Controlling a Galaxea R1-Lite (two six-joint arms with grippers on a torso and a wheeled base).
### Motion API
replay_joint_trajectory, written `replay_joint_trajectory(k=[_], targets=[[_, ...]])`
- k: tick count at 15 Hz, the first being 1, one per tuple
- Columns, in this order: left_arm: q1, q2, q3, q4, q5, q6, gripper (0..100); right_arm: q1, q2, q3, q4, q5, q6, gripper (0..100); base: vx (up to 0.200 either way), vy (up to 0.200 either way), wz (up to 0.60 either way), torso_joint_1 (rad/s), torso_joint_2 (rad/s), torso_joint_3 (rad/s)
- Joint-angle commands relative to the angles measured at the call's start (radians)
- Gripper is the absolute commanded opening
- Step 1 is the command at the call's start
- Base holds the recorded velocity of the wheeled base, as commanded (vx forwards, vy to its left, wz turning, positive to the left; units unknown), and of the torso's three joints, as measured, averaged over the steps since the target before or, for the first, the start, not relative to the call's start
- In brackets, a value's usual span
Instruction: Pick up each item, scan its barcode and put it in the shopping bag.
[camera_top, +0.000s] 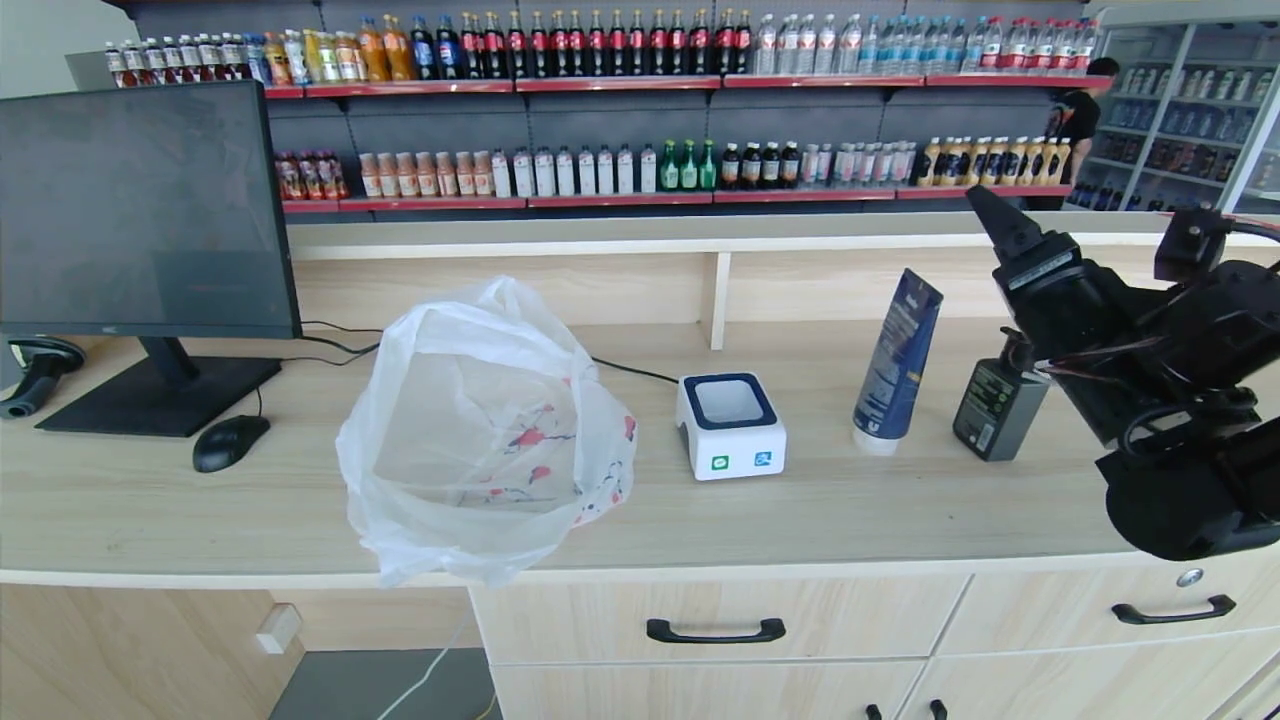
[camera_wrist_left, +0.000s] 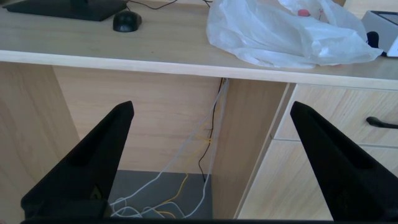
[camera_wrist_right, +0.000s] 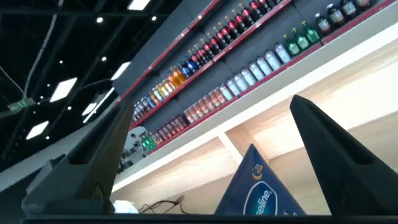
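A white plastic shopping bag stands open on the wooden counter, left of the white barcode scanner. A blue tube stands upright right of the scanner, with a dark pump bottle beside it. My right gripper hangs above and just right of the dark bottle, tilted upward, open and empty; the right wrist view has the blue tube below between its fingers. My left gripper is open and empty in front of the counter's front edge, facing the bag.
A monitor, a mouse and a handheld scanner take the counter's left end. A raised ledge with a divider backs the counter. Drawers with black handles sit below. Cables hang under the counter.
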Motion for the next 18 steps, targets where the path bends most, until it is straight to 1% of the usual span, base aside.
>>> replay_joint_trajectory(k=[1,2,4,5,7,8,9,10,11,12,13,15,18], targets=[[0.001,0.0,0.0,0.0,0.001,0.0,100,-0.046,0.005,-0.003,0.0,0.086,-0.16,100,0.0,0.0,0.0,0.0,0.0,0.0],[0.001,0.0,0.0,0.0,-0.001,0.0,100,-0.06,0.002,0.05,0.0,0.129,-0.25,100,0.0,0.0,0.0,0.0,0.0,0.0],[0.001,0.0,0.0,0.0,0.001,0.0,100,-0.06,-0.038,0.15,0.0,0.183,-0.287,100,0.0,0.0,0.0,0.0,0.0,0.0],[0.001,0.0,0.0,0.0,-0.001,0.0,100,-0.049,-0.069,0.211,0.0,0.24,-0.336,100,0.0,0.0,0.0,0.0,0.0,0.0],[0.001,0.0,0.0,0.0,0.001,0.0,100,-0.043,-0.037,0.202,0.0,0.249,-0.527,100,0.0,0.0,0.0,0.0,0.0,0.0],[0.001,0.0,0.0,0.0,-0.001,0.0,100,-0.039,-0.008,0.165,0.0,0.243,-0.596,100,0.0,0.0,0.0,0.0,0.0,0.0],[0.001,0.0,0.0,0.0,0.001,0.0,100,-0.037,0.003,0.159,0.0,0.237,-0.608,100,0.0,0.0,0.0,0.0,0.0,0.0],[0.001,0.0,0.0,0.0,0.001,0.0,100,-0.029,0.015,0.153,0.0,0.204,-0.62,100,0.0,0.0,0.0,0.0,0.0,0.0],[-0.001,0.0,0.0,0.0,0.001,0.0,100,0.011,0.058,0.153,0.0,0.141,-0.622,100,0.0,0.0,0.0,0.0,0.0,0.0],[0.001,0.0,0.0,0.0,0.001,-0.002,100,0.026,0.069,0.155,0.0,0.12,-0.623,100,0.0,0.0,0.0,0.0,0.0,0.0],[0.001,0.0,0.0,0.0,0.001,0.0,100,0.055,0.089,0.142,0.0,0.105,-0.643,100,0.0,0.0,0.0,0.0,0.0,0.0],[-0.001,0.0,0.0,0.0,0.001,0.0,100,0.05,0.111,0.124,0.0,0.089,-0.695,100,0.0,0.0,0.0,0.0,0.0,0.0],[0.001,0.0,0.0,0.0,0.001,0.0,100,0.05,0.138,0.122,0.0,0.089,-0.7,100,0.0,0.0,0.0,0.0,0.0,0.0]])
